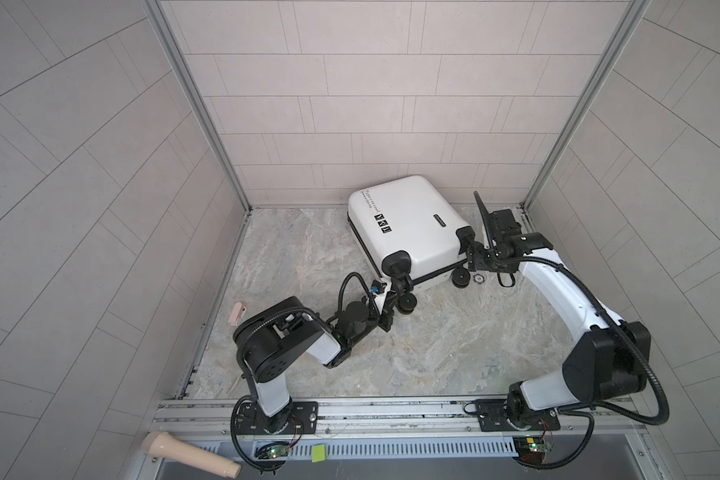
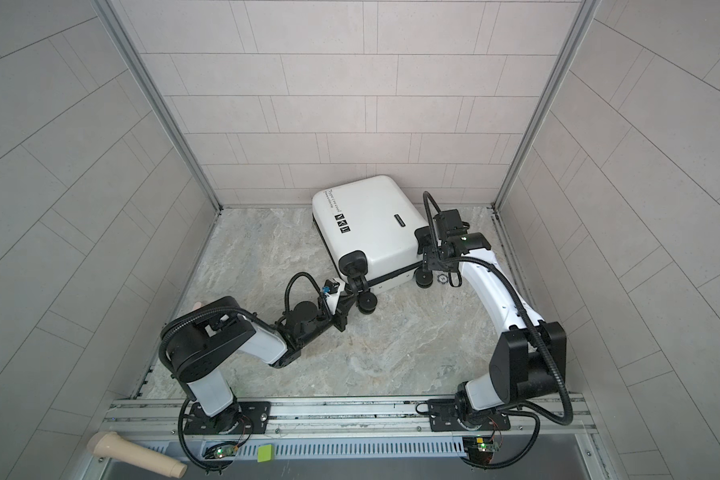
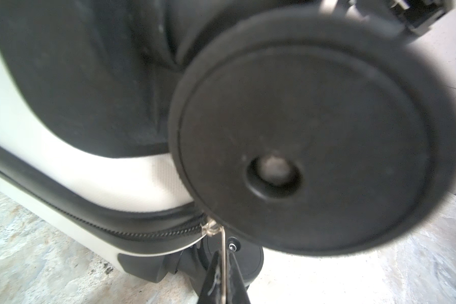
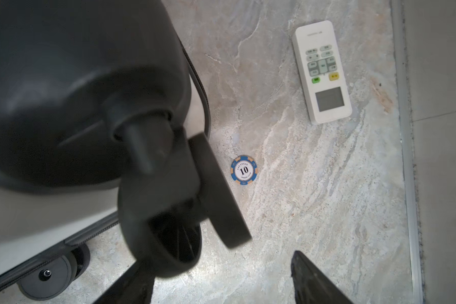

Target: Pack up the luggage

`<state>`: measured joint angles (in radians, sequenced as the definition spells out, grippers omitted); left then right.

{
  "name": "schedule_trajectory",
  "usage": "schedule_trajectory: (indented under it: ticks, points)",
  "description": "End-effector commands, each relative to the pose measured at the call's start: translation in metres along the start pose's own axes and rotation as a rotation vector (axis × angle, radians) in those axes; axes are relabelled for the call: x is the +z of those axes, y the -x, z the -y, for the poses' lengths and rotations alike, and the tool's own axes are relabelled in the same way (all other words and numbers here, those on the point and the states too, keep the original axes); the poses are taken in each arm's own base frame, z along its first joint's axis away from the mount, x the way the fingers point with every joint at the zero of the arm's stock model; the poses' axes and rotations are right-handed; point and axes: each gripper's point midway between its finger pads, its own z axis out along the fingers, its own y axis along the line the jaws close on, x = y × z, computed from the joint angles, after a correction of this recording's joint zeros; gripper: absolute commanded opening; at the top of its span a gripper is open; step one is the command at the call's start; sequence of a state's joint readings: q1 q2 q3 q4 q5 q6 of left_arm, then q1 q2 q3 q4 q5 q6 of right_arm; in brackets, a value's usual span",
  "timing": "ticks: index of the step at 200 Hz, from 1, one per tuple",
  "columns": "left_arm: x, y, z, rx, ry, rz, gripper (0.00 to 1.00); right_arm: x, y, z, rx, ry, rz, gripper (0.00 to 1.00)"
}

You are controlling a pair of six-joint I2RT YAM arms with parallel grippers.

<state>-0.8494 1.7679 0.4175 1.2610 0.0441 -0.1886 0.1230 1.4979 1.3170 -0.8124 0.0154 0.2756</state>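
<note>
The luggage (image 1: 408, 224) (image 2: 371, 224), a white hard-shell case with black stickers, lies flat and closed at the back of the table. My left gripper (image 1: 393, 291) (image 2: 352, 289) (image 3: 223, 276) is at its near corner, shut on the thin metal zipper pull (image 3: 223, 250), right under a black wheel (image 3: 313, 147). The black zipper band (image 3: 90, 215) runs along the case's edge. My right gripper (image 1: 470, 253) (image 2: 427, 255) (image 4: 221, 265) stands open at the right corner, beside another wheel (image 4: 216, 189) that covers one finger.
A blue poker chip (image 4: 244, 169) (image 1: 479, 277) and a white remote control (image 4: 321, 71) lie on the marble top right of the case. A beige handle (image 1: 188, 453) and a green tag (image 1: 319, 453) sit by the front rail. Tiled walls enclose three sides.
</note>
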Motion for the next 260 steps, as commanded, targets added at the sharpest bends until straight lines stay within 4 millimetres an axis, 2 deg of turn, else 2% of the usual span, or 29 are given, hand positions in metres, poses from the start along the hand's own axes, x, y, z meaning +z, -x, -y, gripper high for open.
schedule_trajectory:
  ticks: [1,47,76,91,118,133,148,170,216,260]
  points:
    - [0.001,0.02,0.023,-0.015,-0.093,0.065,0.0,0.007,0.012,0.001,-0.07,-0.018,0.008,0.82]
    - [0.0,0.02,0.021,-0.015,-0.085,0.068,0.0,0.026,0.031,0.006,-0.11,-0.035,-0.002,0.8]
    - [0.001,0.022,0.021,-0.002,-0.077,0.074,0.0,0.028,0.036,-0.005,-0.125,0.022,0.003,0.73]
    - [0.001,0.023,0.021,0.009,-0.07,0.077,0.0,0.029,0.035,-0.01,-0.122,0.052,0.004,0.64]
    - [0.0,0.023,0.026,0.065,-0.053,0.084,0.0,0.026,0.031,-0.016,-0.109,0.091,0.012,0.43]
    - [-0.004,0.026,0.032,0.122,-0.034,0.1,0.0,0.025,0.028,-0.019,-0.098,0.109,0.007,0.32]
    - [-0.007,0.031,0.039,0.192,-0.015,0.114,0.0,0.026,0.023,-0.023,-0.086,0.126,-0.01,0.16]
    - [-0.006,0.03,0.048,0.259,0.004,0.106,0.0,0.027,0.017,-0.03,-0.076,0.151,-0.029,0.0]
    - [-0.007,0.024,0.065,0.317,-0.006,0.092,0.0,0.024,0.009,-0.045,-0.084,0.173,-0.038,0.0]
    - [-0.002,0.024,0.073,0.313,-0.021,0.084,0.0,0.009,0.007,-0.072,-0.126,0.199,-0.016,0.0]
